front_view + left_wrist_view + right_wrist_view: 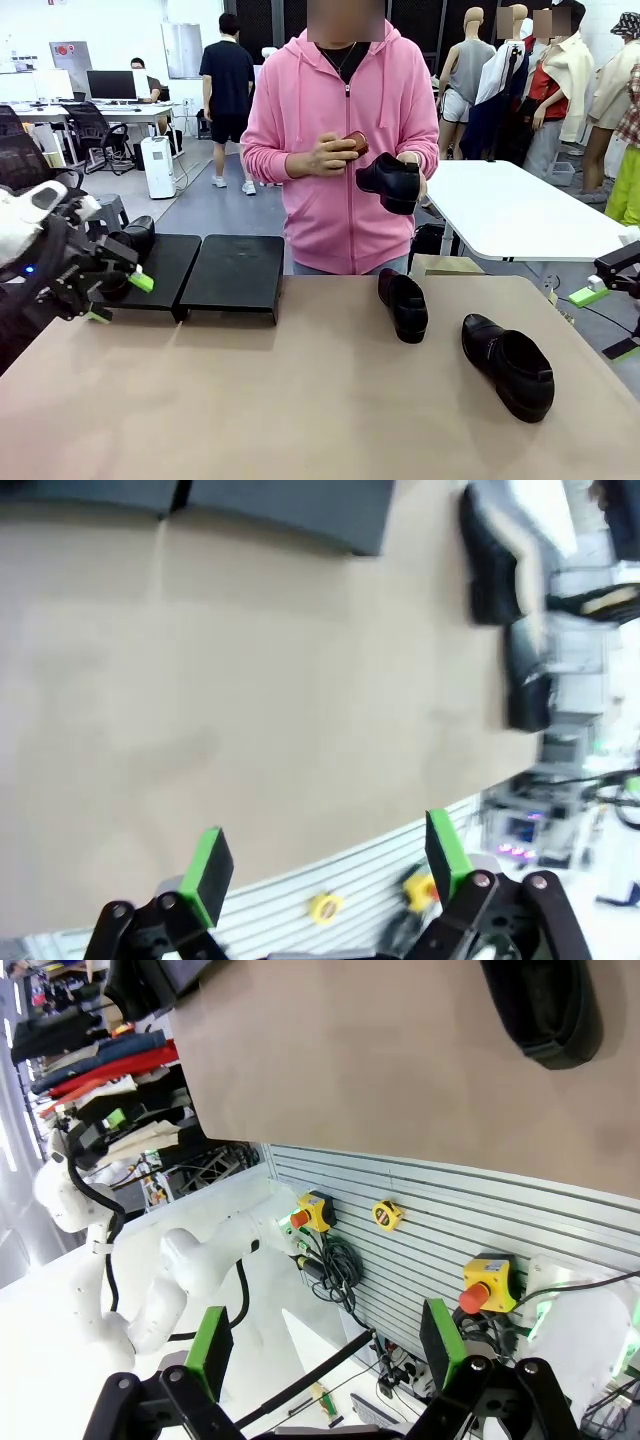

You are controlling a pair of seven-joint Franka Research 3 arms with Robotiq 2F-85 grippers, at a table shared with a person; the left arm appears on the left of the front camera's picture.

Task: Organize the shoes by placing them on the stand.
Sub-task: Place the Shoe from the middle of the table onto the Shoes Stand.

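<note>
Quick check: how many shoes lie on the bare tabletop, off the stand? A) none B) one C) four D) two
D: the middle shoe and the right shoe lie on the table; the person holds a third shoe.

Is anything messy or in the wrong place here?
Yes. The middle shoe and the right shoe lie loose on the table, angled differently, away from the stand. A person holds a third shoe in the air. A fourth shoe seems to sit on the stand's left end.
</note>
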